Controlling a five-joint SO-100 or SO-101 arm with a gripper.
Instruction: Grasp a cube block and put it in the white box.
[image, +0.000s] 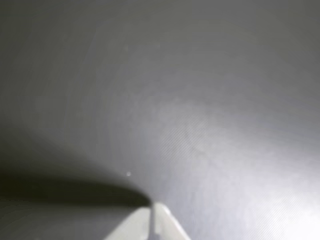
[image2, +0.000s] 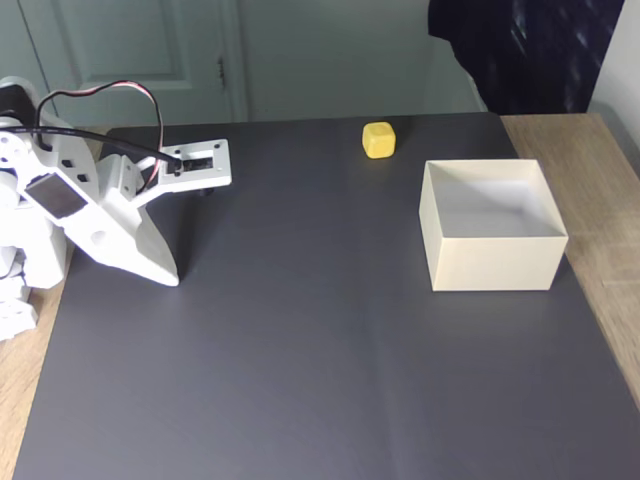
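While the closed white pincer (image2: 170, 278) is rested on the dark grey mat (image2: 300, 350), nothing is gripped.
A small yellow rounded cube (image2: 378, 140) is seen to the left of and a little farther back than the square cream-white open box (image2: 492, 262).

Wrist view blurred; we see gripper (image: 152, 212) cut off by bottom edge. Fixed view: arm (image2: 60, 215) base cut off at left edge.

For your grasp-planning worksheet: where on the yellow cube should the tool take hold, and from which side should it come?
Grip the cube block across two opposite flat side faces, coming down from above. It sits alone and flat on the dark mat, apart from the white box, so every side looks free. The tool rests far to the left in the fixed view.
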